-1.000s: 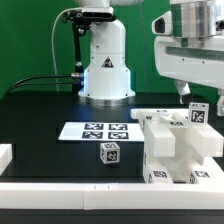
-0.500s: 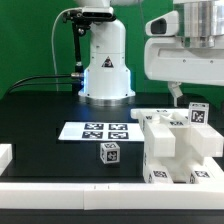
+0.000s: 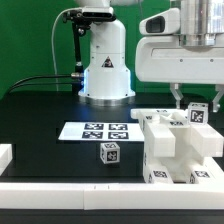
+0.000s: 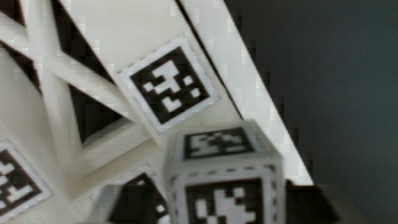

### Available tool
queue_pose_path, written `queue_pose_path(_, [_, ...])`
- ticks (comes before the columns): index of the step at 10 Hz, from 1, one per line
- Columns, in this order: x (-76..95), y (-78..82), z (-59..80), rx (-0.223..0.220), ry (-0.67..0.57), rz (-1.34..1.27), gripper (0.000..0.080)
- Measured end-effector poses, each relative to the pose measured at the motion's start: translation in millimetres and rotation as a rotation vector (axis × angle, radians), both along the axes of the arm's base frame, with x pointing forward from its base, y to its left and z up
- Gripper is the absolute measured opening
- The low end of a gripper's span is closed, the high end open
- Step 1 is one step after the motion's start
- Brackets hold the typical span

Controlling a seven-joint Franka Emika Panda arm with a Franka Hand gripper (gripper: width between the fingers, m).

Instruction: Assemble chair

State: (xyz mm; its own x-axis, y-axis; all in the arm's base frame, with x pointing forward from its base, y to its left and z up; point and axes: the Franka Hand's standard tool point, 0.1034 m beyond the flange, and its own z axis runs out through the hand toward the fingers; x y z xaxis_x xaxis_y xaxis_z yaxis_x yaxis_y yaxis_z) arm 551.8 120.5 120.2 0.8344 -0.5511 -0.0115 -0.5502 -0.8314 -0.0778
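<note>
The chair (image 3: 180, 148) is a chunky white block of slabs and bars with small tags, at the exterior view's right. A small loose tagged cube sits on top of it, at the right. My gripper (image 3: 179, 96) hangs just above the chair's back, right over that cube. In the wrist view, white bars with a tag (image 4: 169, 86) fill the picture. The tagged cube (image 4: 222, 165) shows between my dark fingertips (image 4: 135, 200). The jaws stand apart on either side of it, and I see no grip on it.
The marker board (image 3: 93, 130) lies flat on the black table in front of the robot base (image 3: 105, 70). A lone small tagged cube (image 3: 108, 152) stands just in front of it. A white rail (image 3: 60, 186) runs along the table's front edge.
My hand has turned but has hardly moved otherwise. The chair and the cube on the table have not moved, but the cube on the chair has tipped slightly.
</note>
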Motion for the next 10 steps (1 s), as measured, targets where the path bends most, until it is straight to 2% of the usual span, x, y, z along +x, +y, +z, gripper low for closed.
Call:
queue_pose_path(4, [0.5, 0.7, -0.5, 0.025, 0.028, -0.287, 0.0281])
queue_pose_path(8, [1.7, 0.2, -1.2, 0.118, 0.051, -0.721, 0.0282])
queue_pose_path(10, [1.1, 0.8, -1.4, 0.141, 0.061, -0.905, 0.0282])
